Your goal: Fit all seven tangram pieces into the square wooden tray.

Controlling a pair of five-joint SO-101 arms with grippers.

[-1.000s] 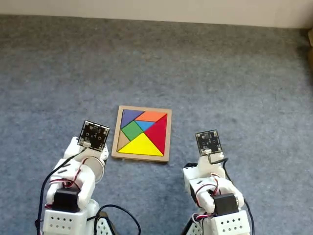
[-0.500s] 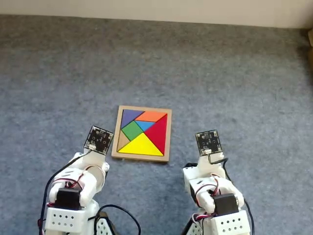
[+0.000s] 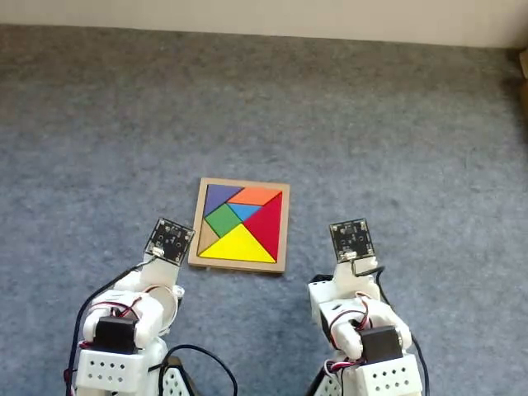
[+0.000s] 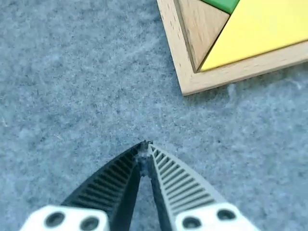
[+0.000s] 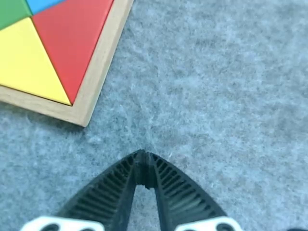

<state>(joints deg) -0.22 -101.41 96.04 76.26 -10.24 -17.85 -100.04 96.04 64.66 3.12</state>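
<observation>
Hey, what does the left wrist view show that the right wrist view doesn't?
Left wrist view, not the right: the plain wood triangle and the left gripper, shut. Right wrist view, not the left: the red triangle, the blue piece and the right gripper, shut. Both: the yellow triangle, the green piece, the wooden rim of the tray and the grey carpet.

Wooden tray [image 3: 239,182]: square, flat on carpet [image 3: 371,124]. Contents, fitted edge to edge: purple piece [image 3: 216,198], orange piece [image 3: 254,195], blue piece [image 3: 244,210], green piece [image 3: 221,220], red piece [image 3: 268,223], yellow piece [image 3: 237,245], wood-coloured triangle [image 3: 203,239].
</observation>
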